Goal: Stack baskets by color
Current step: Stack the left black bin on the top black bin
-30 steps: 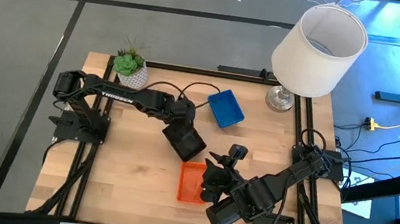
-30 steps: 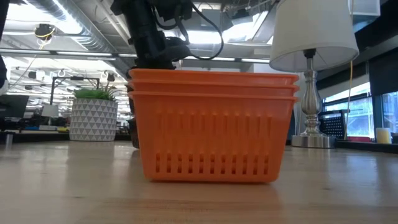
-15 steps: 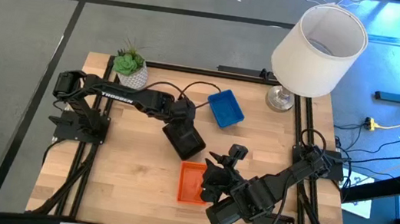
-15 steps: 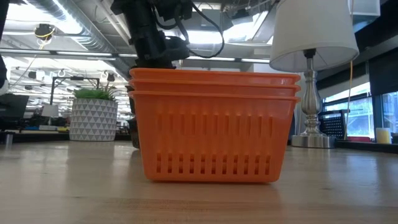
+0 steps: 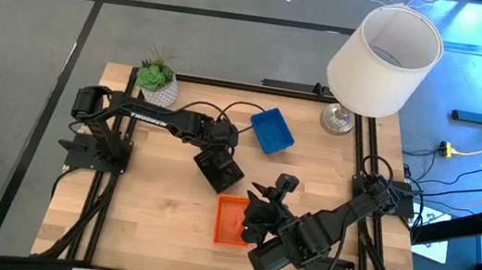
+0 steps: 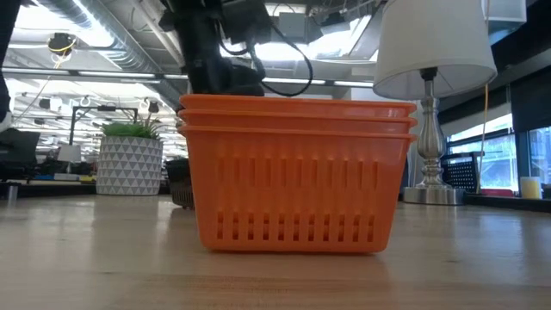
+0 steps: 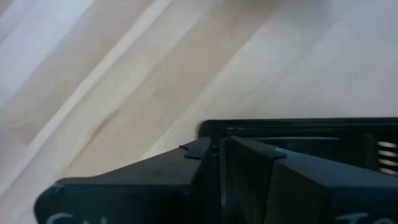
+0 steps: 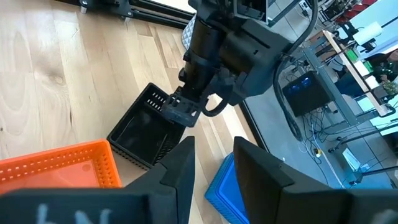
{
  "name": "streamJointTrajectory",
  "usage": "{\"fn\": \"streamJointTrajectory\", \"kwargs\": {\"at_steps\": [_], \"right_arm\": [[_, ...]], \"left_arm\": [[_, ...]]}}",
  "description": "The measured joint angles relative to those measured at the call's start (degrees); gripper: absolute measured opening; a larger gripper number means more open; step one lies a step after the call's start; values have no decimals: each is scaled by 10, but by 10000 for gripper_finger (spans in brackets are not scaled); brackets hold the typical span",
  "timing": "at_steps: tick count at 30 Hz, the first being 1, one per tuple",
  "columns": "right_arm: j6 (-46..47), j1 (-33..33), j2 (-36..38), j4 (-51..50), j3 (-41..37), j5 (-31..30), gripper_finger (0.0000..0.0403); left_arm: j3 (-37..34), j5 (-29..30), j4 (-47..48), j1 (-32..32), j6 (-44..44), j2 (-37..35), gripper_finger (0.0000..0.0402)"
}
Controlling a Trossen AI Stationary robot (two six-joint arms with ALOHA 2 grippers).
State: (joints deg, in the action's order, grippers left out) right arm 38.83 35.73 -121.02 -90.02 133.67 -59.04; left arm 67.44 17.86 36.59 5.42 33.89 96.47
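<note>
Fingers of the left gripper (image 8: 180,112) appear just parted at the black basket stack's (image 8: 144,134) rim mid-table; right gripper (image 8: 211,163) open. Orange stack (image 6: 294,175) looks complete; blue basket (image 5: 271,131) sits apart.

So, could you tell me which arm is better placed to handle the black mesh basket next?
The left: its end effector sits at the black plastic mesh basket's rim, while the right end effector hovers beside the orange mesh basket stack.
</note>
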Motion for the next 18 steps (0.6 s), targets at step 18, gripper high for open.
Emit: {"fn": "streamJointTrajectory", "kwargs": {"at_steps": [18], "right_arm": [[-30,-18,59,0,0,61,112]], "left_arm": [[0,69,33,-185,-51,-214,50]]}}
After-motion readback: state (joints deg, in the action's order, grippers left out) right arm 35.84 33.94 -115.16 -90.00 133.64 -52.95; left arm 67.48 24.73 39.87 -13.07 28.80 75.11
